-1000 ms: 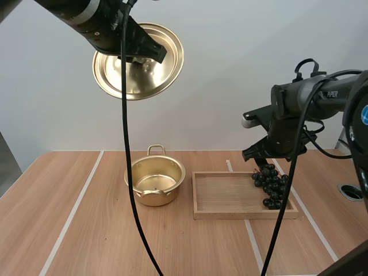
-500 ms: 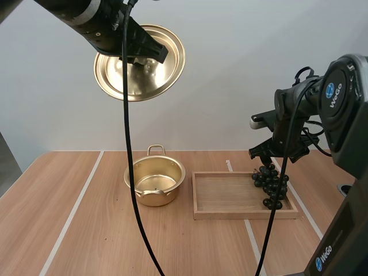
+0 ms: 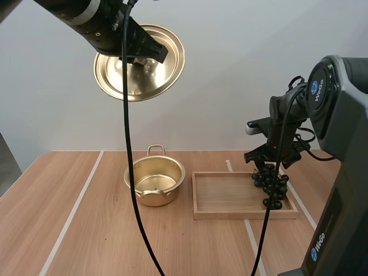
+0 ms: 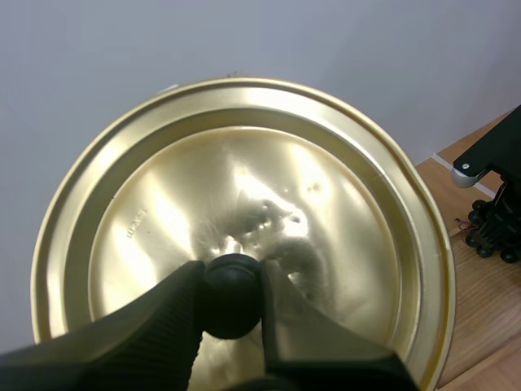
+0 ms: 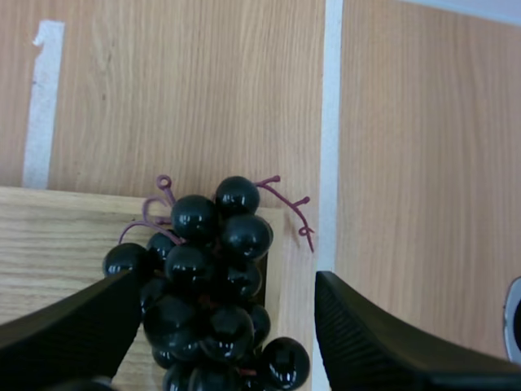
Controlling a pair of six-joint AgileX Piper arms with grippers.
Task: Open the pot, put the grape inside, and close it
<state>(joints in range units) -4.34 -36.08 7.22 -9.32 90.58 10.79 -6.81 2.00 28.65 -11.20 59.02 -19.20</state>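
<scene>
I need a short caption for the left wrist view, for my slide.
The left hand grips the golden lid by its black knob.

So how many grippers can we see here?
2. The left gripper is up high, shut on the lid; the right gripper hangs open just over the grapes at the right end of the tray.

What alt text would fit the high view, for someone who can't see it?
The left gripper holds a golden lid up in the air, above an open, empty pot on a wooden table. To the pot's right, the right gripper hangs over a bunch of dark grapes at the right end of a wooden tray.
</scene>
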